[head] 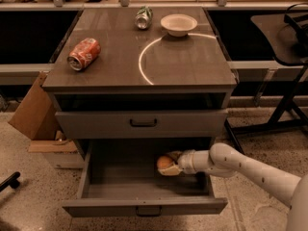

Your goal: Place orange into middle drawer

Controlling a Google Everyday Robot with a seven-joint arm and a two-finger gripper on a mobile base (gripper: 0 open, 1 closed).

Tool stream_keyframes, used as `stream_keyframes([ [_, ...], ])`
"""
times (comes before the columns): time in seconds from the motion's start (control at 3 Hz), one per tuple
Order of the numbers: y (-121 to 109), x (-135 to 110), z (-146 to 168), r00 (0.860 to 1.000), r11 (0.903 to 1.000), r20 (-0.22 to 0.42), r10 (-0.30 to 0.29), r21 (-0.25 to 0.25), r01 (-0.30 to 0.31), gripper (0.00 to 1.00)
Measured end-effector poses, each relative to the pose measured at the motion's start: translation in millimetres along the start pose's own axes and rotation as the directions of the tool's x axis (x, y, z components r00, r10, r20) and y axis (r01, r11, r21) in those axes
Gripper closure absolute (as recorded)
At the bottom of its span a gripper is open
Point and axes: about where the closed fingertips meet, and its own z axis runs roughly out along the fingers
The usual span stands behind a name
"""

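Gripper [170, 166] inside the open middle drawer [120, 176], toward its right side, fingers opening around the orange [164, 162].

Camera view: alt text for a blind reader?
A robot's hand, reaching in from the right, releases an orange inside the open middle drawer of a grey cabinet. The upper drawer is closed; on top sit a red soda can, a second can and a white bowl.
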Motion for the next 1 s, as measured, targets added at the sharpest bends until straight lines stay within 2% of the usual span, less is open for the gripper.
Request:
stream_keyframes([
  [0.67,-1.0,-4.2,5.6,1.0,1.0,-0.014,-0.008,-0.003,0.008,0.0],
  [1.0,-0.5,-6.2,-10.4,1.0,0.9999,0.015,-0.001,0.014,0.0,0.0],
])
